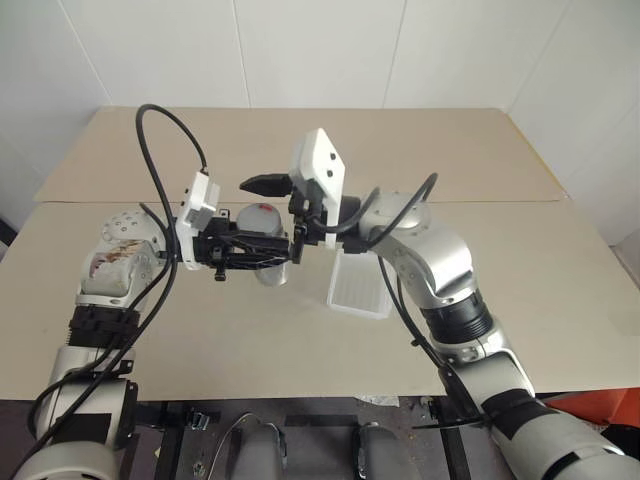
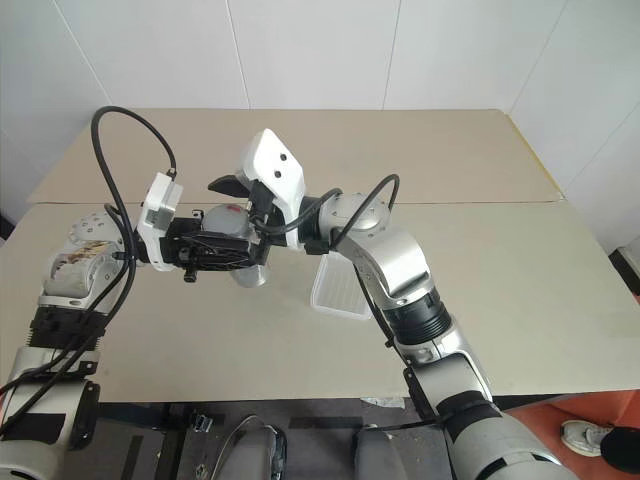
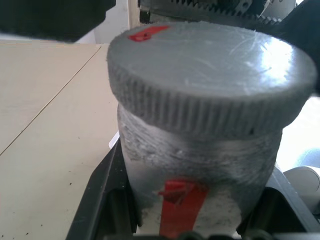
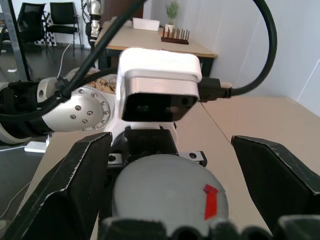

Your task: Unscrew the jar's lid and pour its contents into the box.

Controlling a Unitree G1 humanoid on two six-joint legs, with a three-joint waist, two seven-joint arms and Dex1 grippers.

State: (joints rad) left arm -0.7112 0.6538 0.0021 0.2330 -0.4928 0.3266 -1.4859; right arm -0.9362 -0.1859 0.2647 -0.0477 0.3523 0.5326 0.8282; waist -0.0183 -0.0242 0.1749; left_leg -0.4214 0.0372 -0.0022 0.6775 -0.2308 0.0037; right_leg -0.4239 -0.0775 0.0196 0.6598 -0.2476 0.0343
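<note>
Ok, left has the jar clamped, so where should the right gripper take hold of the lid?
Grip the lid by its ribbed rim, coming straight on at its flat top. The right gripper is open with a finger on either side of the lid, and the left gripper holds the jar by its body, leaving the rim free.

Beige table (image 1: pixel 500 300), white walls (image 1: pixel 320 50), black chairs (image 4: pixel 50 17), potted plant (image 4: pixel 172 10)
</note>
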